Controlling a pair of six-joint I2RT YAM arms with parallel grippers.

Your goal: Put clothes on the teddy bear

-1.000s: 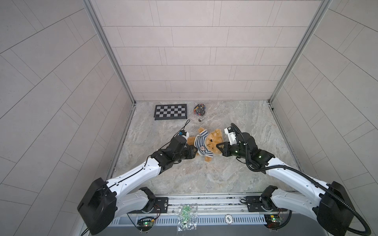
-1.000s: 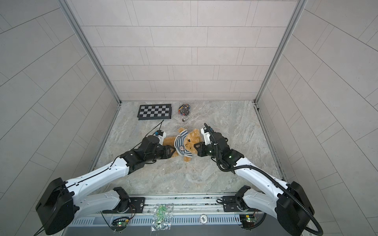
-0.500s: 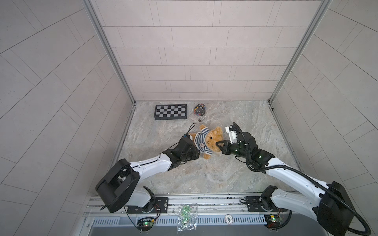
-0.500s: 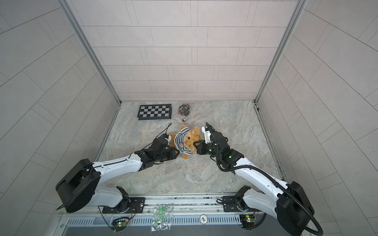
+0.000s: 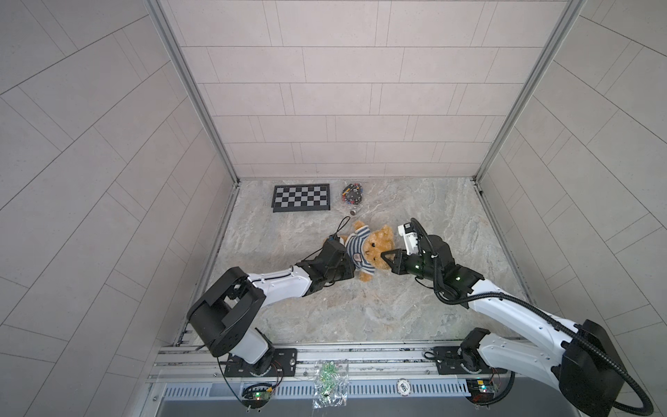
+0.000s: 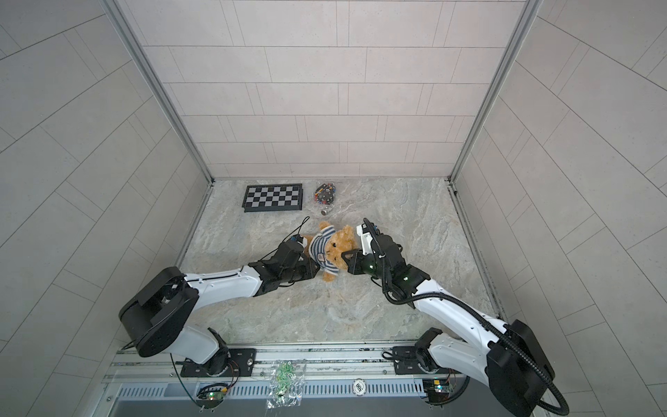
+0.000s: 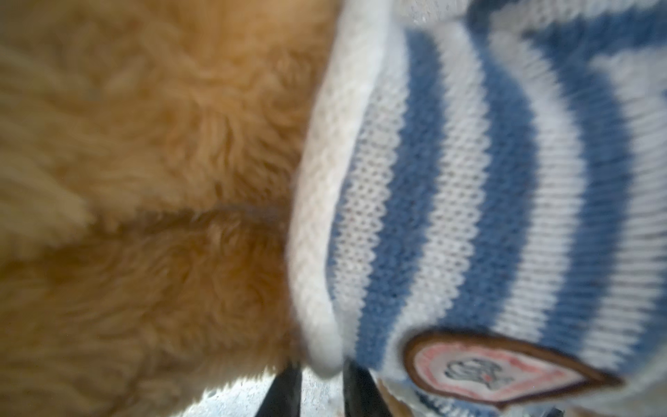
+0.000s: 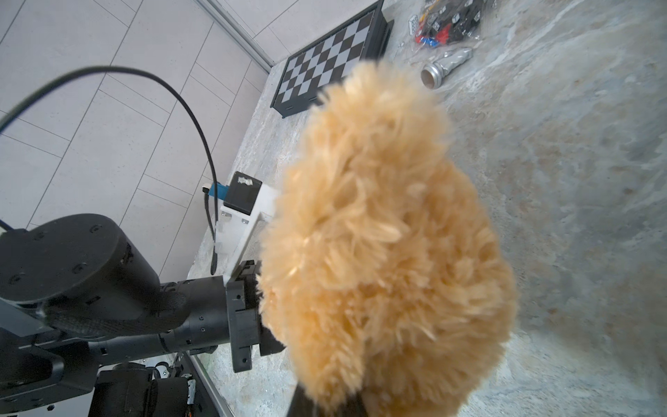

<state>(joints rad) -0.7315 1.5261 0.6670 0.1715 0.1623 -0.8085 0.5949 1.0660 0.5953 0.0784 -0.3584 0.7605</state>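
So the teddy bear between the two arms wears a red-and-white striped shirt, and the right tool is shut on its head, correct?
Not quite. The shirt is blue-and-white striped, not red-and-white; the left wrist view shows the knit close up. The rest holds: the teddy bear lies between the two arms, and the right tool is shut on its head.

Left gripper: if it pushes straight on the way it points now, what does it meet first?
The white hem of the blue-and-white striped knit shirt, caught between the fingertips of the left gripper; just behind it, likely the fluffy golden-brown plush teddy bear.
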